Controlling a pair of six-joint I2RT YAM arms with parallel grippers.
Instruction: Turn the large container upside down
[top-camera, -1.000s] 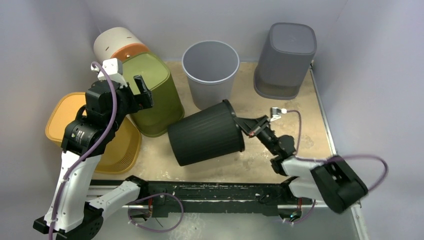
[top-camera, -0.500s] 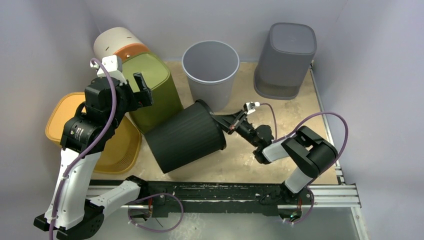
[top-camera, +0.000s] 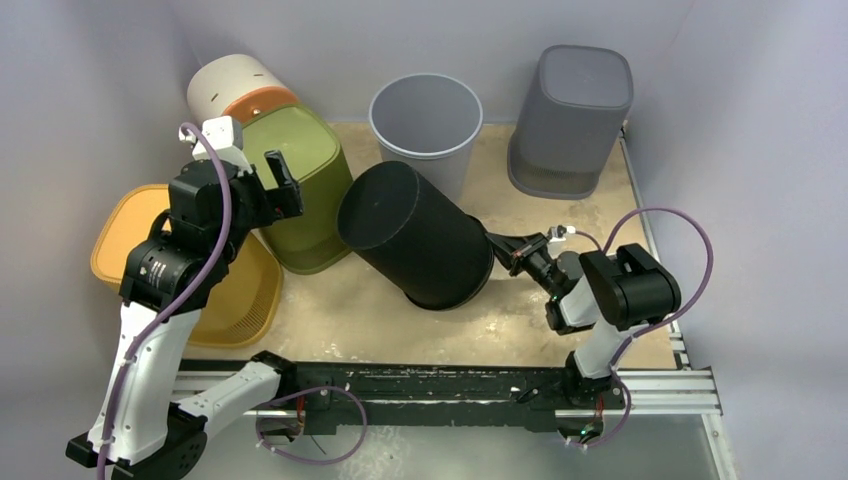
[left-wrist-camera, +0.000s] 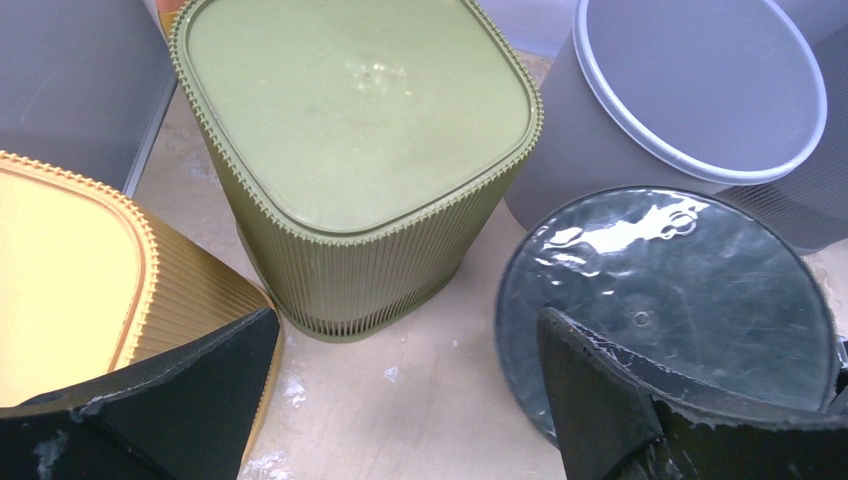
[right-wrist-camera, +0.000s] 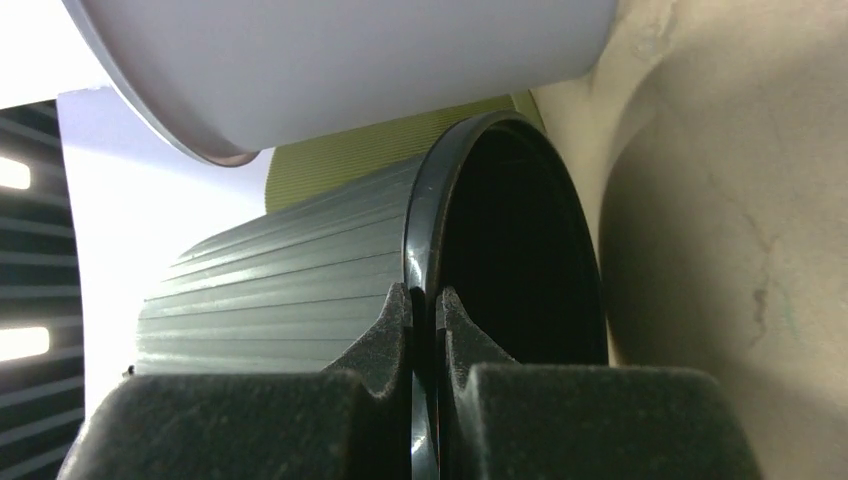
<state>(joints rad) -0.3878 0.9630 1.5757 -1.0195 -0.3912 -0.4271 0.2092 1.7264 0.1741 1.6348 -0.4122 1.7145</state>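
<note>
Beige tabletop (top-camera: 330, 310); tilted black bin (top-camera: 420, 240), interior dark; rim between right jaws

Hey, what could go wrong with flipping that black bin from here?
The right gripper pinches only the thin rim of the tilted black bin, so it may slip or twist free. Its raised base sits close to the grey round bin and the olive bin; tipping further might knock either.

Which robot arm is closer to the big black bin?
Right. Its fingers pinch the black bin's rim; the left fingers hang open, apart from it, by the green container.
</note>
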